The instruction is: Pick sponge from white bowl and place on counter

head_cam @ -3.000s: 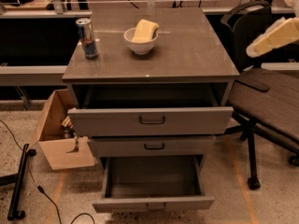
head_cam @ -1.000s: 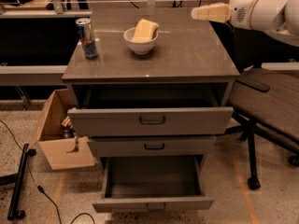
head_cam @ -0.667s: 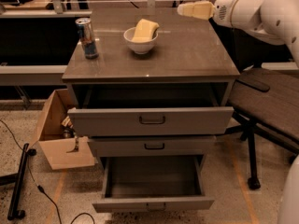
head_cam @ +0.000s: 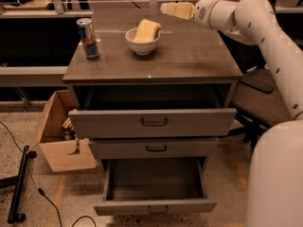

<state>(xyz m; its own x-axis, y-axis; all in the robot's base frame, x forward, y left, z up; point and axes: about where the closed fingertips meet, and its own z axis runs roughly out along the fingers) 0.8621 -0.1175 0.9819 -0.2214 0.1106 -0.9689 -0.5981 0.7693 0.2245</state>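
The pale yellow sponge [head_cam: 146, 30] lies tilted in the small white bowl [head_cam: 142, 45], which stands on the far middle of the grey-brown counter [head_cam: 189, 60]. My gripper [head_cam: 164, 8] reaches in from the right on the white arm, above the counter's far edge. It hovers a little right of and higher than the bowl, its pale yellow fingers pointing left toward the sponge. It holds nothing and touches neither the sponge nor the bowl.
A metal can [head_cam: 88, 38] stands on the counter's far left. Below, the top drawer [head_cam: 154, 122] is slightly open and the bottom drawer [head_cam: 154, 186] is pulled far out. A cardboard box [head_cam: 59, 131] sits on the floor at left, a chair [head_cam: 260, 96] at right.
The arm has swung in from the right side of the cabinet, slightly down and left over the counter, bringing the gripper close to the bowl. The sponge, bowl and can have not moved.
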